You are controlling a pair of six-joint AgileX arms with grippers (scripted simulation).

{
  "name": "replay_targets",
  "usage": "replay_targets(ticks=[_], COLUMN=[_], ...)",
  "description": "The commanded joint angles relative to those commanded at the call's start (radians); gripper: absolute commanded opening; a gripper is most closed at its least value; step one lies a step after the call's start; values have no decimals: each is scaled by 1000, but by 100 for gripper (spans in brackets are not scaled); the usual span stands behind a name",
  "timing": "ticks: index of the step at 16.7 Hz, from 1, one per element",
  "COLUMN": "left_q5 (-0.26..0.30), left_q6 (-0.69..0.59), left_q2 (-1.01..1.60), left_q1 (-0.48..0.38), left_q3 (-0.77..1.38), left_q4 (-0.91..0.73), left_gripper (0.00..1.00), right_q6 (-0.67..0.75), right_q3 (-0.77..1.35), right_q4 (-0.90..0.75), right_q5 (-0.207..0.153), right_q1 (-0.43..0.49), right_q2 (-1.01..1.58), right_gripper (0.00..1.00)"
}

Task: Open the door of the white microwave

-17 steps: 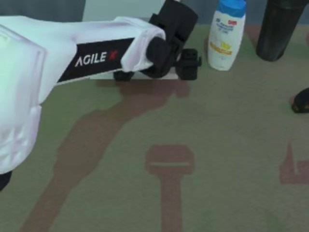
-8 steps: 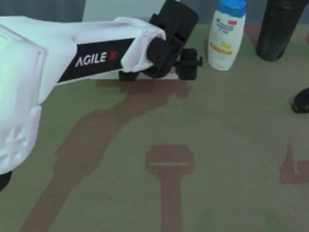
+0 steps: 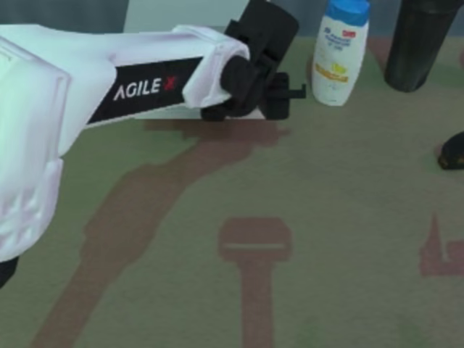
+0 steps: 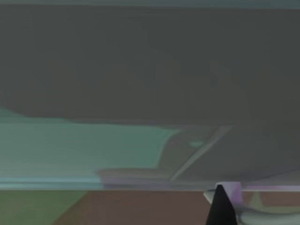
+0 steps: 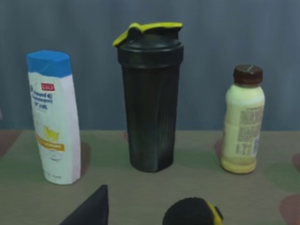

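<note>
Green camouflage cloth with brown blotches covers the table [image 3: 326,217], bare across the lower half of the top view. Beyond it, in the upper middle, the left gripper [image 3: 246,112] sits at the front edge of the white microwave [image 3: 181,14], whose top shows at the upper edge of the frame behind the arm. Whether its claw is released or clenched I cannot tell, as its black fingers are partly hidden under the wrist. The left wrist view is filled by the door [image 4: 150,70] (grey window pane, pale teal floor behind it). Just right of the gripper stands a white blue-capped bottle [image 3: 341,51], then a black shaker cup [image 3: 417,43]. A black object lies at the right edge.
</note>
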Motion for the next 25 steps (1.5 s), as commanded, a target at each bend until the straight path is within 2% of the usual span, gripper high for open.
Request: replay_targets(ticks=[8,9,16,25], left_q5=[0,14,-20,-21], left_q6=[0,-3,-30,-31], left_q2=[0,-25,-86,-87], left_q1=[0,-38,-35,-34], left_q3=[0,-50,-139,-142], left_q4=[0,-8,43,44], left_gripper=[0,0,0,0], right_q6=[0,0,0,0], right_q3=[0,0,0,0], right_q4=[0,0,0,0], right_q5=[0,0,0,0], right_q1=[0,0,0,0], right_q2=[0,0,0,0], right_gripper=[100,100,100,100])
